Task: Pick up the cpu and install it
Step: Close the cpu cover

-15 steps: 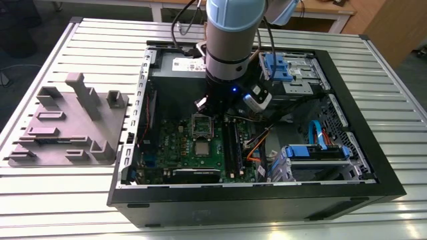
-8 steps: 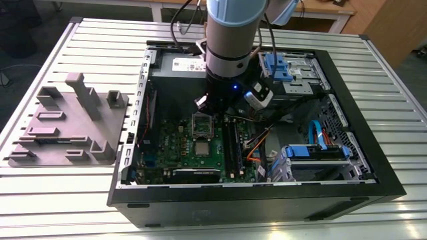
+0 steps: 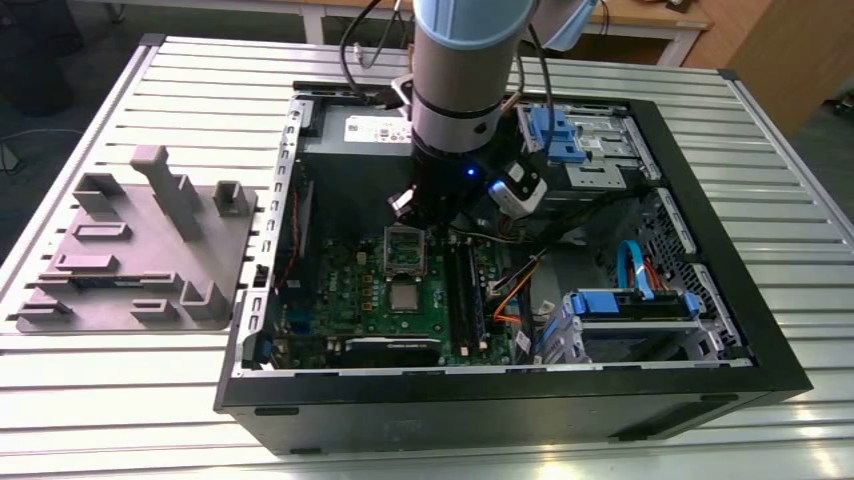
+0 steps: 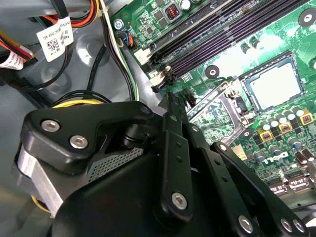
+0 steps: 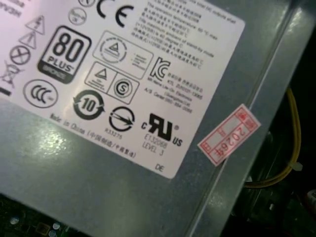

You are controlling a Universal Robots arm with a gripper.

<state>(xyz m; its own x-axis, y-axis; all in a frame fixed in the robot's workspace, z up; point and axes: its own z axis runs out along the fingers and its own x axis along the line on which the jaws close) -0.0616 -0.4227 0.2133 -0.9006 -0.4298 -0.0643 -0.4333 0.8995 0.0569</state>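
Observation:
The cpu [image 3: 404,297] [image 4: 275,84] is a pale silvery square lying flat in a dark surround on the green motherboard [image 3: 354,290] [image 4: 276,29], inside the open computer case [image 3: 534,385]. A metal socket frame [image 3: 404,250] [image 4: 217,112] stands just behind it. My gripper [image 3: 422,220] [image 4: 170,96] hangs over the board beside that frame, a short way from the cpu and not touching it. Its black fingers [image 4: 173,143] are drawn together and hold nothing.
The grey power-supply box [image 3: 354,145] [image 5: 98,187] with a white label fills the case's far corner. Black memory slots [image 3: 461,290] [image 4: 222,34], loose cables [image 3: 514,290] and blue drive cages [image 3: 641,300] crowd the exterior view's right. A grey fixture plate [image 3: 134,250] lies outside on the slatted table [image 3: 120,400].

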